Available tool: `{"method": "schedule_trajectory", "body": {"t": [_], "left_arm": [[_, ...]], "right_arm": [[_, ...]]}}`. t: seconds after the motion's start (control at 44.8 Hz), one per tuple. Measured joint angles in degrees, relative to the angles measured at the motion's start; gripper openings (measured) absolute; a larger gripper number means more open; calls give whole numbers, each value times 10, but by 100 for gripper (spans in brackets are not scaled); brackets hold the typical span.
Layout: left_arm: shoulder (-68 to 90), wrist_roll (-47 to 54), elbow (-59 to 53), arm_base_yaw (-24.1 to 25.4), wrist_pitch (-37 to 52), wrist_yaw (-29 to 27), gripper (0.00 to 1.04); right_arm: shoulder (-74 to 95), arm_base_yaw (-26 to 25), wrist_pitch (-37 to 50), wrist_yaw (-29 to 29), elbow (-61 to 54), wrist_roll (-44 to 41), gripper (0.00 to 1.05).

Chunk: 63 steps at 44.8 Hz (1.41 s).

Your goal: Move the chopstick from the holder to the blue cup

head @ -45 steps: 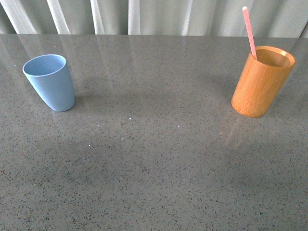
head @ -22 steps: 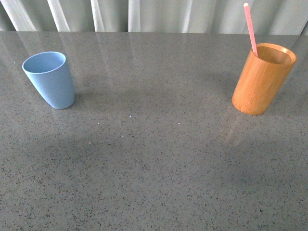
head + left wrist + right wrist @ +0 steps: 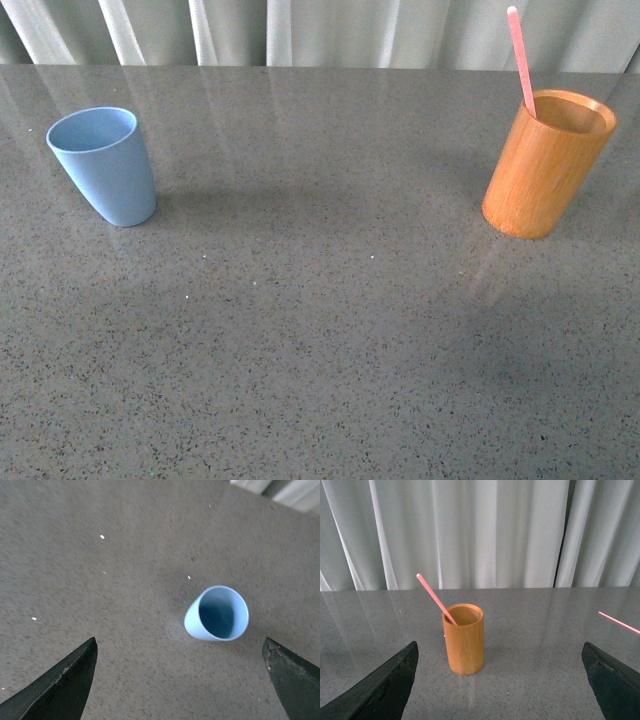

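The blue cup (image 3: 103,165) stands upright and empty at the table's left; the left wrist view looks down into the blue cup (image 3: 217,614). My left gripper (image 3: 179,642) hangs open above the table, short of the cup, nothing between its fingers. The orange-brown holder (image 3: 545,165) stands at the right with one pink chopstick (image 3: 521,60) leaning out of it. In the right wrist view the holder (image 3: 464,640) and chopstick (image 3: 436,599) stand ahead of my open right gripper (image 3: 500,645), well apart from it. Neither gripper shows in the front view.
The grey speckled stone table (image 3: 320,330) runs back to a pale curtain (image 3: 300,30). Another thin pink stick (image 3: 619,622) lies on the table off to one side of the holder in the right wrist view.
The cup and holder sit a few pixels higher in the front view than a second ago; over the last half second nothing has moved.
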Motion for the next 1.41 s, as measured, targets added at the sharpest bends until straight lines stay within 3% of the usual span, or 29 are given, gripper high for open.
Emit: {"method": "schedule_trajectory", "body": {"t": [0.379, 1.227, 1.405], "left_arm": [[215, -37, 127, -37, -43, 4, 98], [408, -54, 220, -64, -21, -16, 98], [430, -55, 235, -74, -31, -20, 65]], "right_arm": [[0, 0, 0, 0, 0, 0, 95], [0, 0, 0, 0, 0, 0, 95], [0, 0, 0, 0, 0, 0, 95]]}}
